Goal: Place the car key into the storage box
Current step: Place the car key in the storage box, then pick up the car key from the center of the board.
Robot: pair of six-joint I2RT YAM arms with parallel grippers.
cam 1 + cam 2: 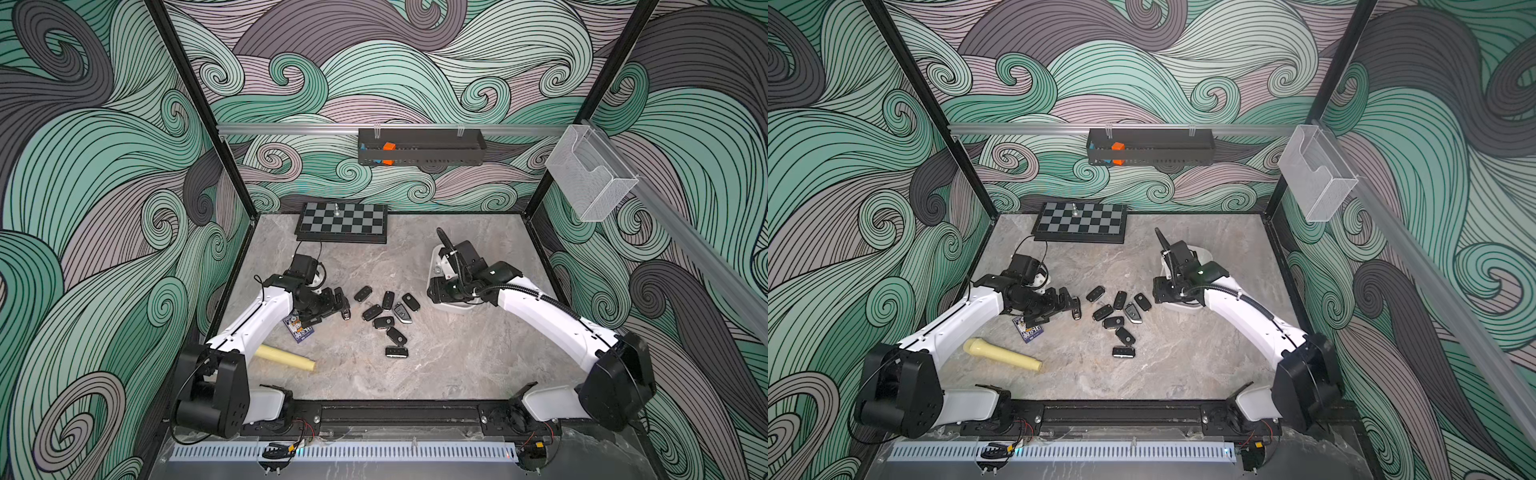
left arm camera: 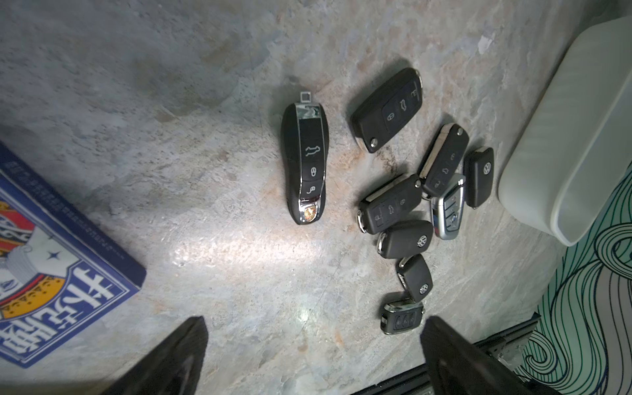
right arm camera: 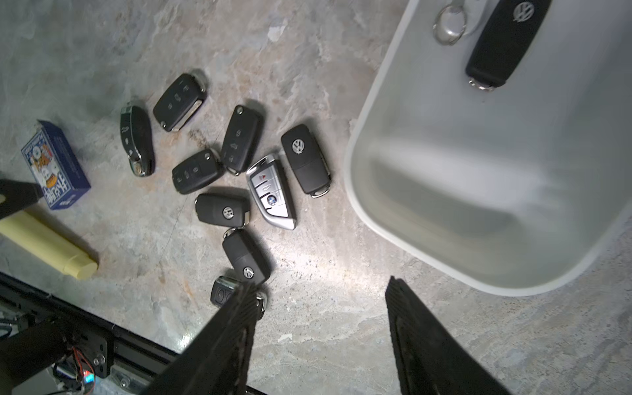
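Several black car keys (image 1: 384, 316) lie scattered in the middle of the table, among them a silver-edged one (image 3: 272, 191). A long glossy key (image 2: 306, 164) lies apart at the left of the group. My left gripper (image 2: 314, 323) hovers open and empty just left of that key, as both top views show (image 1: 330, 309) (image 1: 1054, 309). The white storage box (image 3: 376, 89) stands right of the keys, partly hidden under my right arm (image 1: 453, 308). One black key (image 3: 502, 44) with a ring lies inside it. My right gripper (image 3: 319, 289) is open and empty by the box's near-left rim.
A blue card box (image 1: 297, 328) and a yellow cylinder (image 1: 286, 357) lie at the front left by my left arm. A chessboard (image 1: 343, 222) sits at the back. A black tray (image 1: 419, 147) hangs on the back rail, a clear basket (image 1: 590, 174) at right.
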